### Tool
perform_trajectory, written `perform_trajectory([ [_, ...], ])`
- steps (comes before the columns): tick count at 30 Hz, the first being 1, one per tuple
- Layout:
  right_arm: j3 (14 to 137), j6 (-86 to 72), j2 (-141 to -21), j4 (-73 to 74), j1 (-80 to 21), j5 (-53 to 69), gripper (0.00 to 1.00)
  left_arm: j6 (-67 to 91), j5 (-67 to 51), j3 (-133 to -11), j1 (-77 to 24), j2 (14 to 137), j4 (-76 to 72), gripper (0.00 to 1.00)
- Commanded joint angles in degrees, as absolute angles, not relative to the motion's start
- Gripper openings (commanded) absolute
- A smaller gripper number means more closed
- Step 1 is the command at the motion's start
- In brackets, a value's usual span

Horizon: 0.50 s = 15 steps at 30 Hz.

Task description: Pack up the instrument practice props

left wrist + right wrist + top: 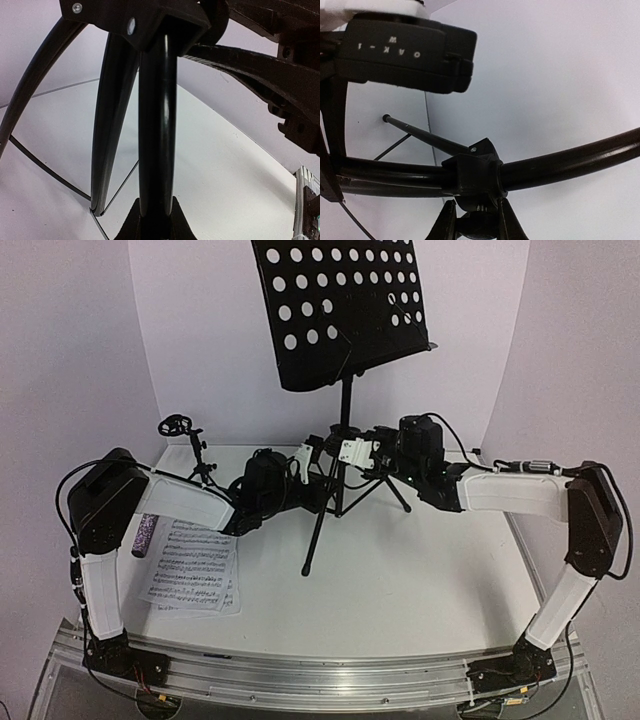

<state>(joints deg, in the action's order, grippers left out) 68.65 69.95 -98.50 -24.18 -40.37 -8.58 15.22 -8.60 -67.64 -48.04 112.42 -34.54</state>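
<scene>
Hiding the head of the microphone (144,535), the left arm (185,502) leans in; left gripper (156,219) and right gripper (477,220) each clamp the music stand (346,400), its desk cropped; sheet-music pages (195,570) lie beside.

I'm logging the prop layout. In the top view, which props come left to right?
glittery purple microphone → small black tripod mic stand → tall black tripod music stand. The white sheet-music pages overlap the first two, so unplaced.

White table (400,580), sheet-music pages (192,570), microphone (144,535), mic stand (200,465), music stand (347,400)
</scene>
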Motion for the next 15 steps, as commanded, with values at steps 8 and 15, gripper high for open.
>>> perform_trajectory([
  [8,64.5,45.9,-92.0,-18.4,-42.8,-13.5,0.9,14.5,-12.6,-69.1,-47.6,112.1,-35.5,0.0],
  [15,60.0,3.9,-81.4,-9.3,-42.9,-7.2,0.92,14.4,-13.0,-68.7,-47.2,112.1,-36.0,0.0],
])
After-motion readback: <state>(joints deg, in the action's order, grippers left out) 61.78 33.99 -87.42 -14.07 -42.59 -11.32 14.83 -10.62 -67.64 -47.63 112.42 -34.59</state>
